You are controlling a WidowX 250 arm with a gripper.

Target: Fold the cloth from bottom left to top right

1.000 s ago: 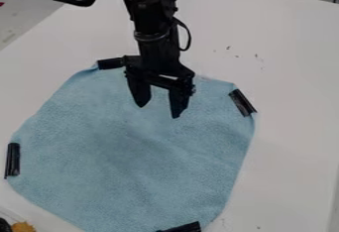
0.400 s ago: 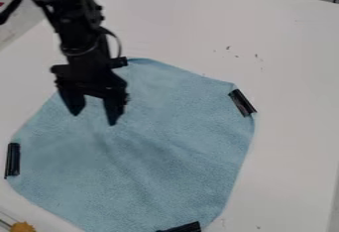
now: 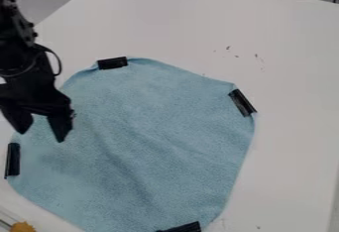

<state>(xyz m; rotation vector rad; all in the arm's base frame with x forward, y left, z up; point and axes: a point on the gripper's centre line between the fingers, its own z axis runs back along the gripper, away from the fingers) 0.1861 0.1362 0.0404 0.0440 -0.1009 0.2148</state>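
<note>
Camera view: cloth [image 3: 155, 137] below hand [image 3: 42, 136] (partly)

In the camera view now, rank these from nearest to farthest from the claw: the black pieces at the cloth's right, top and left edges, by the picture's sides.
Measured from the claw:
1. Left black piece, just below the claw in the picture.
2. Top black piece, up and to the right.
3. Right black piece, across the cloth.
</note>
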